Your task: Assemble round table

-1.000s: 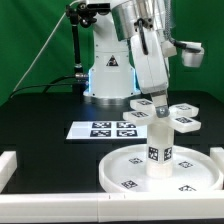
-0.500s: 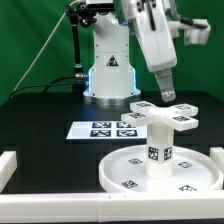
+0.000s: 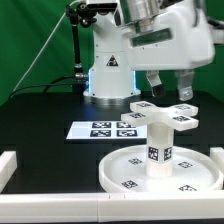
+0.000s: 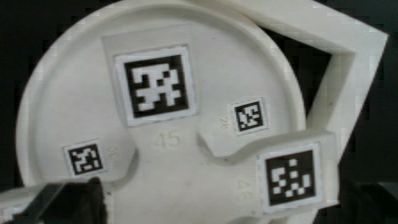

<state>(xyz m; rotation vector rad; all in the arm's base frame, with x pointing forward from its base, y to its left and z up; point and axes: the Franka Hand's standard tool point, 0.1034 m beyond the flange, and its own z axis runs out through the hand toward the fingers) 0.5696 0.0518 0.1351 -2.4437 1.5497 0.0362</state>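
Observation:
The round table's large rimmed disc [image 3: 125, 168] lies on the black table at the exterior view's front right. The short thick leg [image 3: 158, 143] stands upright at its centre. The cross-shaped foot piece [image 3: 161, 116] sits on top of the leg. My gripper [image 3: 167, 88] hangs above the foot piece, apart from it, with its fingers [image 3: 150, 80] spread, open and empty. The wrist view looks down on the foot piece [image 4: 294, 140] and the disc [image 4: 71, 90] with their tags. The leg is hidden under the foot piece there.
The marker board [image 3: 108, 129] lies left of the disc in the exterior view. White border rails run along the left [image 3: 8, 165], the right [image 3: 218, 155] and the front [image 3: 60, 212]. The robot base [image 3: 108, 70] stands at the back.
My gripper was down at the foot piece. It has let go, risen above it and turned so the hand now faces the exterior camera broadside. The foot piece stays on the leg.

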